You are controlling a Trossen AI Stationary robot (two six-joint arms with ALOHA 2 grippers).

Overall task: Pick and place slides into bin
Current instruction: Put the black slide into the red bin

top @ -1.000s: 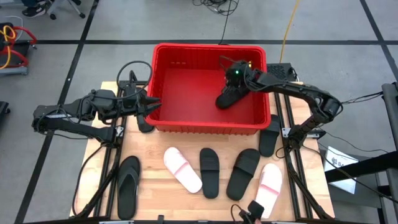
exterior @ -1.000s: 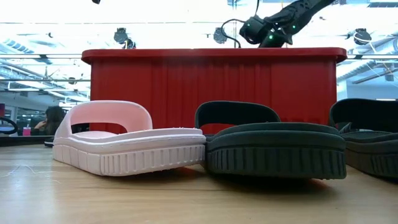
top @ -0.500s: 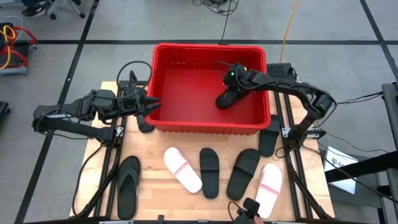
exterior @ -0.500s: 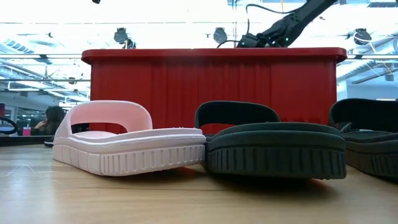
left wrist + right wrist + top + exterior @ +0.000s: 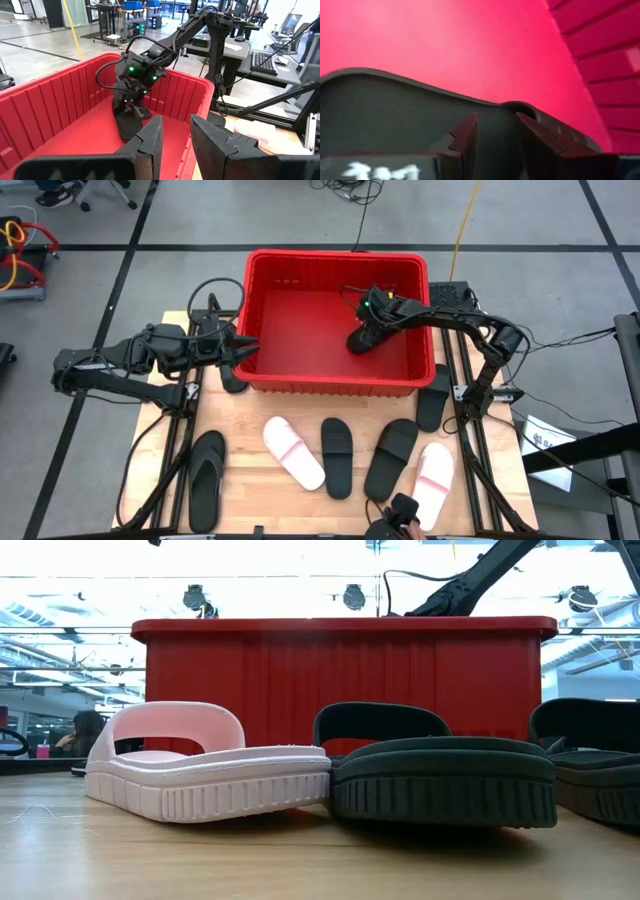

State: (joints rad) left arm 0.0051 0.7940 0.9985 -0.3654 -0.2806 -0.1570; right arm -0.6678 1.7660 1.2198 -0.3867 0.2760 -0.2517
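Note:
The red bin stands at the table's far middle. My right gripper is down inside it near the right wall, shut on a black slide, which also shows in the left wrist view. My left gripper stays at the bin's left wall, open with nothing between its fingers. More slides lie flat on the table in front of the bin: a black flip-flop, a white slide, two black slides and a pale pink one. My right gripper pinches the black slide's upper end between its two fingers, coming slanting down from the bin's right side. In its own wrist view the dark textured surface runs between the fingers. The slide hangs tilted below them, its lower end at the bin floor.
Another black slide lies just right of the bin, and one just left of it, under my left gripper. A small dark device sits at the table's near edge. Rails run along both table sides.
My right gripper has sunk deeper into the bin with the black slide and tipped further downward; in the low view it has dropped behind the bin's rim. The slide has come down toward the bin floor.

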